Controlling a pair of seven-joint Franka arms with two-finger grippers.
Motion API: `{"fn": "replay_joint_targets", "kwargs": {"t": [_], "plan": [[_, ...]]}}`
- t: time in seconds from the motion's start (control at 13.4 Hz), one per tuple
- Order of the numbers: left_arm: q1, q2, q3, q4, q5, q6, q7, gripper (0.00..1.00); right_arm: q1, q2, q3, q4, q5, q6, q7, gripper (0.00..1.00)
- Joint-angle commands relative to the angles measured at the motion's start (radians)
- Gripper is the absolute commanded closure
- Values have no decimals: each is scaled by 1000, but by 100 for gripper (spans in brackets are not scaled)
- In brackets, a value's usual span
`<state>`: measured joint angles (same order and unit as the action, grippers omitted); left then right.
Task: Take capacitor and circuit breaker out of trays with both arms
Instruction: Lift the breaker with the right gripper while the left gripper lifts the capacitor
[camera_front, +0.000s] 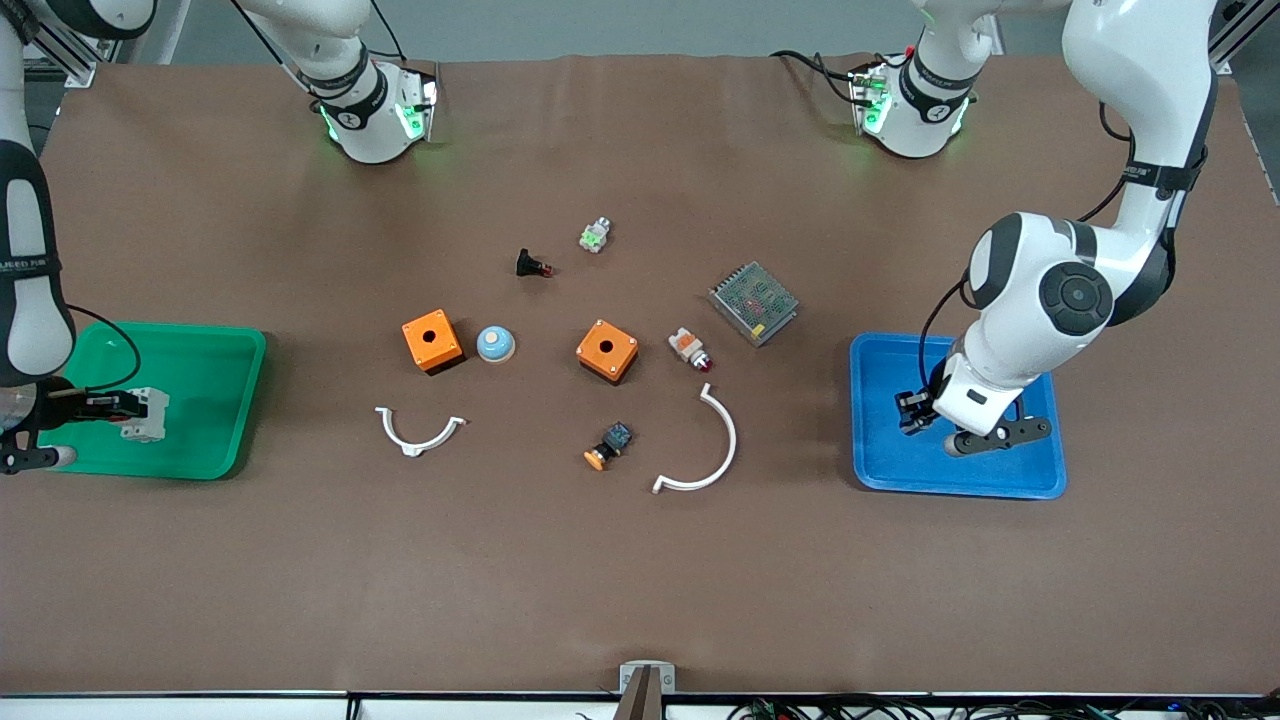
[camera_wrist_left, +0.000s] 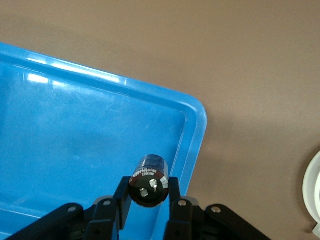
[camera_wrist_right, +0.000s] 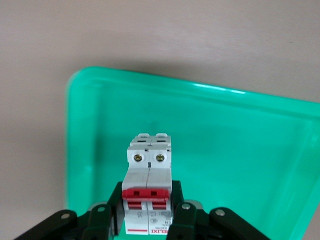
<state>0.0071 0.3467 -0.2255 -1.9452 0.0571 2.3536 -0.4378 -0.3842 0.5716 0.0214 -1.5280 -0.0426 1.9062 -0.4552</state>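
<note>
My left gripper (camera_front: 912, 412) is over the blue tray (camera_front: 960, 475) at the left arm's end of the table. It is shut on the capacitor (camera_wrist_left: 148, 186), a dark short cylinder whose silvery-spotted end faces the wrist camera, just inside the blue tray's rim (camera_wrist_left: 192, 130). My right gripper (camera_front: 128, 407) is over the green tray (camera_front: 200, 380) at the right arm's end. It is shut on the breaker (camera_front: 148, 414). In the right wrist view the breaker (camera_wrist_right: 148, 175) is a light-grey block with red levers, gripped on both sides above the green tray's floor (camera_wrist_right: 240, 150).
Between the trays lie two orange boxes (camera_front: 432, 340) (camera_front: 607, 350), a blue-white dome (camera_front: 495, 344), a black button part (camera_front: 533, 265), a white-green part (camera_front: 595, 235), a mesh-topped metal box (camera_front: 754, 302), a white-orange part (camera_front: 690, 349), an orange-capped button (camera_front: 608, 446) and two white curved clips (camera_front: 420, 430) (camera_front: 705, 450).
</note>
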Motion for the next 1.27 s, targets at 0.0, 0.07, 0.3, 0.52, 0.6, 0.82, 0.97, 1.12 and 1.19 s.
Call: {"fn": "replay_joint_targets", "kwargs": {"t": [0.0,0.07,0.3,0.52,0.6,0.82,0.97,1.12,1.19], "plan": [[8,-6,-6,6,-11,-34,-2,100,79,-102,-1,-9,-23,-105,93,85],[10,-8,-5,9,-11,-59,-2,100,109,-127,-1,-9,-23,-131,113,86],[10,-9,-5,14,-10,-63,-4,100,215,-182,0,-14,-23,-217,235,86],[14,-5,-5,19,-10,-63,-2,100,329,-234,2,-20,-22,-274,364,86],[16,-5,-5,20,-10,-63,-1,100,364,-240,3,-21,-20,-294,415,86],[34,-11,6,22,0,-63,11,100,477,-256,5,-49,-8,-320,582,86],[60,-11,5,31,1,-63,31,100,550,-259,6,-66,7,-323,695,86],[62,-11,8,37,0,-63,33,100,623,-257,6,-86,30,-312,812,86],[73,-9,8,37,0,-63,33,100,658,-256,6,-90,55,-308,866,86]]}}
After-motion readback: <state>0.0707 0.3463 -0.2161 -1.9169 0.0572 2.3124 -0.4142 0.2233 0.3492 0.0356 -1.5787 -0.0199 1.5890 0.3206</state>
